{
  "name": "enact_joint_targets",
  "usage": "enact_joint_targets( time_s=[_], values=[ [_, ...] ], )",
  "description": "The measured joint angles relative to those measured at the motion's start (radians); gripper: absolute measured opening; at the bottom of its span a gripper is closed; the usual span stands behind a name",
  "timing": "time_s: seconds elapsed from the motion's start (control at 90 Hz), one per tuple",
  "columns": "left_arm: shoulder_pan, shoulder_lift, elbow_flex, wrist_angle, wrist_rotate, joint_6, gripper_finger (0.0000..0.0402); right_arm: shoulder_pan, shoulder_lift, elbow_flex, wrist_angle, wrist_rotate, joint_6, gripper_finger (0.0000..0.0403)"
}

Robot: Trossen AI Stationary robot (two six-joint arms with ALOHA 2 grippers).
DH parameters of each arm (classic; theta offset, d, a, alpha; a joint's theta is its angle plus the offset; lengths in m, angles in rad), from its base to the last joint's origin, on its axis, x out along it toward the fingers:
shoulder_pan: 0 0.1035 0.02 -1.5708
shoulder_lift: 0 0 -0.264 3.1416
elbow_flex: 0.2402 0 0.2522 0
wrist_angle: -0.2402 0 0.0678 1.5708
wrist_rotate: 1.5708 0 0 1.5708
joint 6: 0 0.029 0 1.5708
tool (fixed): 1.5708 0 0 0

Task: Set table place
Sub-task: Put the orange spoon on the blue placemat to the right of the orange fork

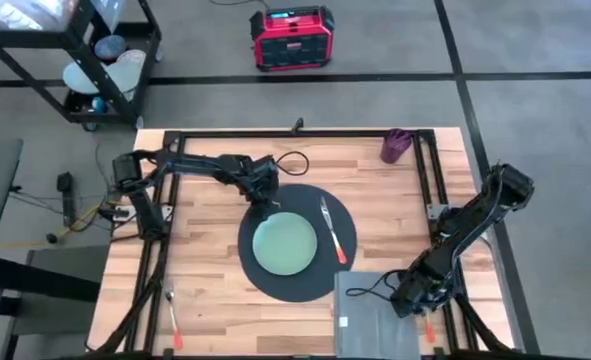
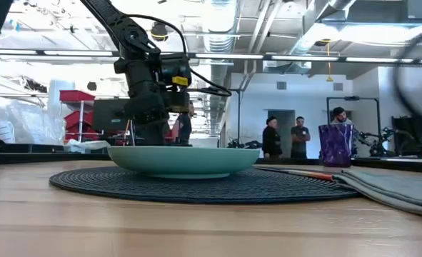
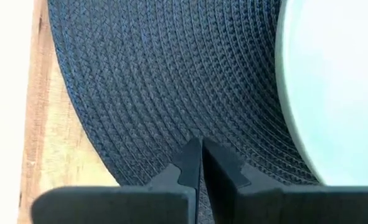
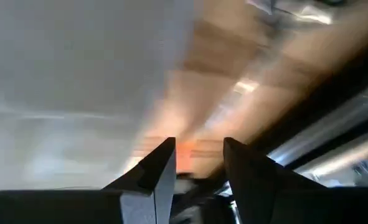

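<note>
Your table (image 1: 205,300), a light-wood butcher-block top, carries the round dark placemat (image 1: 297,242) at its centre, with the pale green plate (image 1: 286,244) sitting on the mat a little toward its left side. A grey folded napkin (image 1: 375,318) lies at the near right, touching the mat's edge. A red-handled knife (image 1: 331,231) rests on the mat just right of the plate, its long axis running roughly front to back. A second red-handled utensil (image 1: 173,320) lies on bare wood at the near left corner, well apart from the mat, also lying front to back; a purple cup (image 1: 395,146) stands at the far right.

Your left gripper (image 3: 201,163) sits low over the mat's far-left part, just beside the plate rim, jaws pressed together with nothing between them. Your right gripper (image 4: 199,163) hangs over the napkin's right edge, jaws spread and empty.

The stray utensil lies on the left arm's side, toward the near edge from its jaws, so that arm looks the likelier one to fetch it, closing across the handle
</note>
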Motion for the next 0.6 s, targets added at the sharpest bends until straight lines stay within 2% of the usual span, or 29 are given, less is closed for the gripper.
enact_joint_targets(
  time_s=[0.211,0.5,0.6],
  values=[
    [0.0,0.0,0.0,0.009,0.0,0.0,0.0,-0.022,0.032,0.001,0.033,0.036,0.016,0.0118],
    [0.0,0.0,0.0,0.007,-0.001,0.001,0.0,0.073,0.138,0.005,0.329,0.034,0.198,0.0118],
    [0.0,0.0,0.0,0.009,-0.002,0.011,0.0,0.079,0.152,0.024,0.338,0.043,0.194,0.0118]
  ],
)
